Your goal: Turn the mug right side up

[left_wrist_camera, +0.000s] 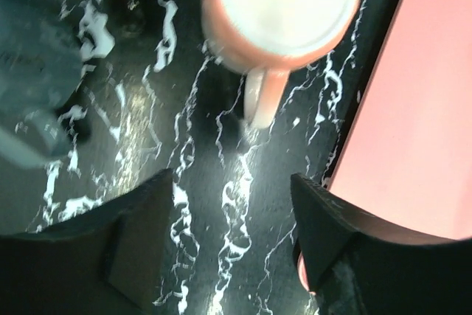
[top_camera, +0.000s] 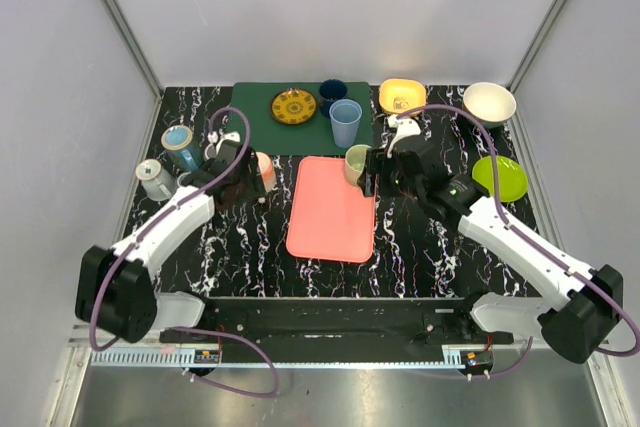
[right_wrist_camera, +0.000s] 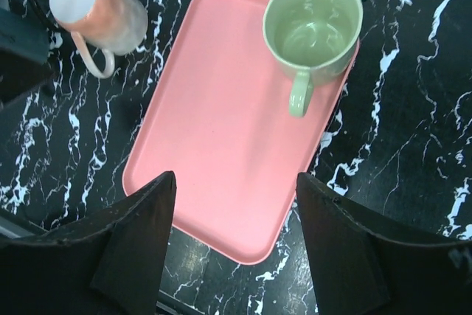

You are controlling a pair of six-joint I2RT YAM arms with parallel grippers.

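A salmon-pink mug [top_camera: 266, 171] stands upside down on the black marble table, just left of the pink tray [top_camera: 330, 222]. In the left wrist view, the mug's flat white base [left_wrist_camera: 284, 1] faces up and its handle points toward the camera. My left gripper [top_camera: 236, 185] [left_wrist_camera: 230, 182] is open and empty, just short of the handle. The mug also shows in the right wrist view [right_wrist_camera: 96, 9]. A green mug [top_camera: 356, 163] [right_wrist_camera: 313, 23] stands right side up on the tray's far right corner. My right gripper [top_camera: 384, 173] [right_wrist_camera: 236, 178] is open and empty above the tray.
A green mat [top_camera: 258, 112] at the back holds a yellow patterned plate [top_camera: 294, 106] and two blue cups [top_camera: 345, 122]. A yellow bowl [top_camera: 402, 95], white bowl [top_camera: 489, 102] and green plate [top_camera: 500, 177] are at the back right. Two grey-blue mugs [top_camera: 180, 142] stand at the left.
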